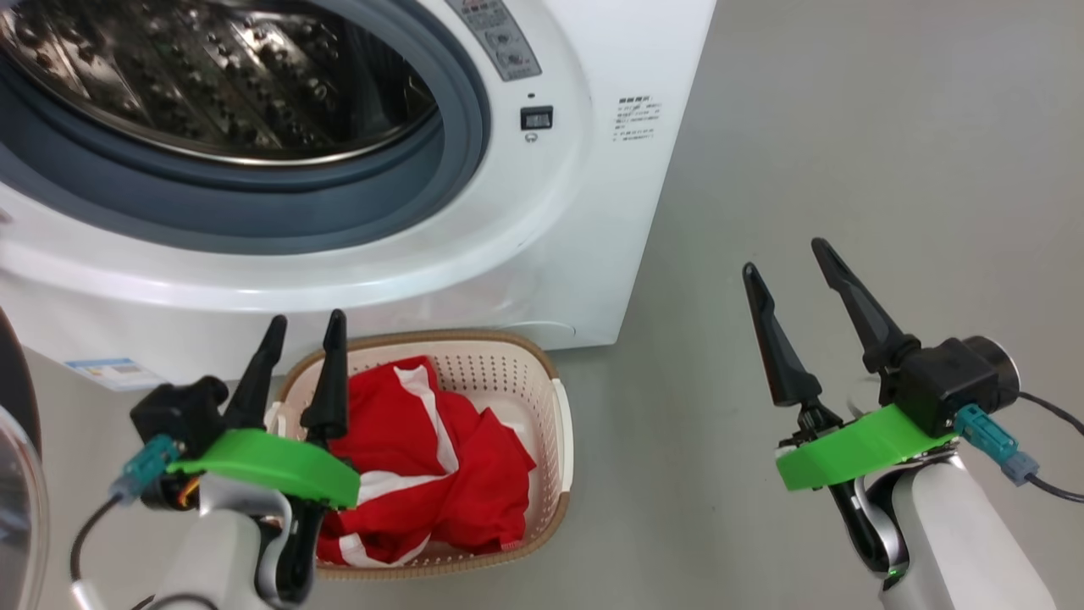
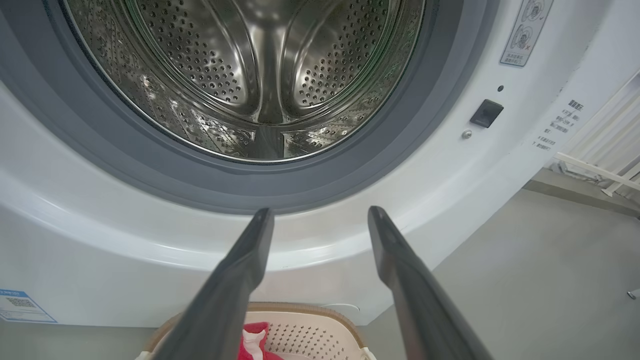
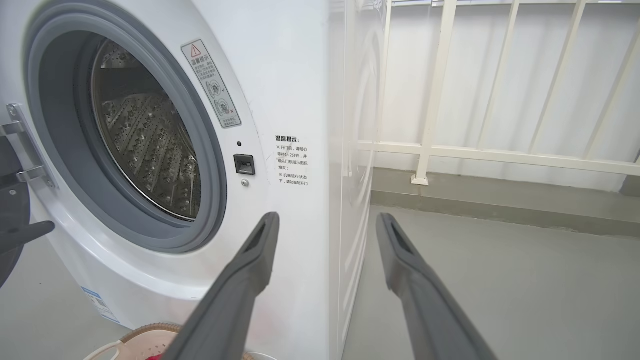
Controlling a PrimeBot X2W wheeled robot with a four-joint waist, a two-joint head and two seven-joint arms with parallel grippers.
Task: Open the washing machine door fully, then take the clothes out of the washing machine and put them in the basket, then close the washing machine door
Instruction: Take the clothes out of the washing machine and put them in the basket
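Washing machine stands on grey floor. Door swung open, off to the machine's left; steel drum in plain sight. Basket on the floor, just in front of the machine, near its right front corner. Red clothes lie heaped inside the basket. Left gripper hovers over the basket's left rim, fingers spread, holding nothing. Right gripper over open floor, well right of the basket, fingers spread, holding nothing.
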